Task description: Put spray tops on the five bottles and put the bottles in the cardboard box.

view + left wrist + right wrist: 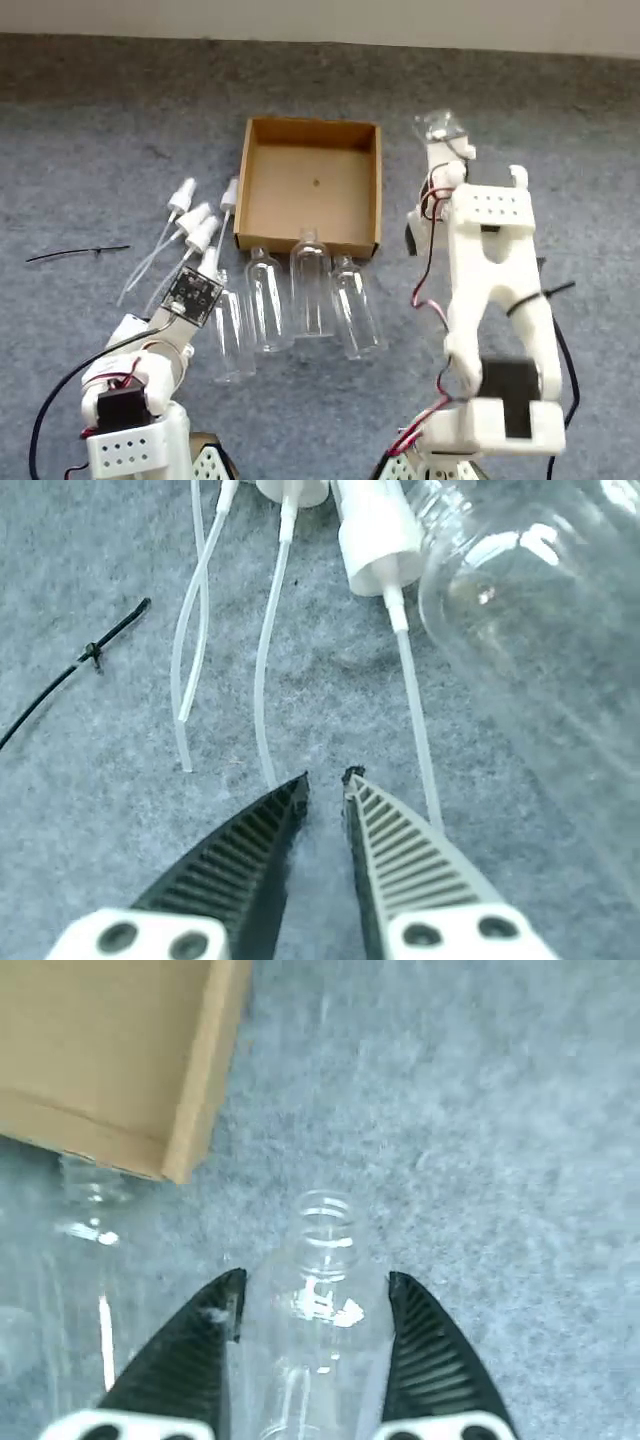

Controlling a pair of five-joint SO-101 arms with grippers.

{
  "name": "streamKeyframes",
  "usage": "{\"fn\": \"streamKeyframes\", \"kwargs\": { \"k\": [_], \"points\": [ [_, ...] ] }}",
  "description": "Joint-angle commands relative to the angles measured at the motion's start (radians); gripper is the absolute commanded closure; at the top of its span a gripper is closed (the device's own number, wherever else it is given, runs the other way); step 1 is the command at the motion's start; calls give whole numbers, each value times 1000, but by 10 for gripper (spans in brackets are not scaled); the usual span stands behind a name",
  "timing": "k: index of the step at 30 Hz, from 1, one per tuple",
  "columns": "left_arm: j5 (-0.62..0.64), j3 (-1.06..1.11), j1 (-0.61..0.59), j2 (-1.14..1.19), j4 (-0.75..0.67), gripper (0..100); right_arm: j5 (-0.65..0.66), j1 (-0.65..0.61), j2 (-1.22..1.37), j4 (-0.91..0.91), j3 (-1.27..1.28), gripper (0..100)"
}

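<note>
The right gripper clasps a clear empty bottle below its neck, just right of the cardboard box; it looks light, thin-walled and slick (a hard squeeze may dent it). The left gripper, jaws barely parted and empty, sits left of the box by the spray tops, best taken at their stiff heads.

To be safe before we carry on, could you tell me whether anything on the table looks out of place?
A black cable tie lies left of the spray tops; the task has no use for it. Nothing else stands out.
</note>
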Motion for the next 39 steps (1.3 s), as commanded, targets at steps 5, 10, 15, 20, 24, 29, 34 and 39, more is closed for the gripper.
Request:
{"fn": "streamKeyframes", "kwargs": {
  "k": [5,10,15,20,24,29,34,39],
  "points": [
    [-75,-298,-116,2,71,842,-48,-102,-427,-236,384,994],
    [-72,-542,-117,236,104,849,-71,-113,-590,-289,601,994],
    [38,-940,-110,765,114,849,-71,-113,-657,-285,613,994],
    [163,-1359,-108,1280,121,846,-74,-110,-668,-288,653,994],
    [199,-1647,-81,1635,120,846,-75,-113,-670,-291,682,994],
    [195,-1994,5,2009,133,838,-75,-113,-670,-289,685,994],
    [138,-2328,50,2330,199,793,-75,-113,-670,-286,685,994],
    [138,-2623,62,2605,207,807,-75,-113,-670,-285,687,994]
  ]
}}
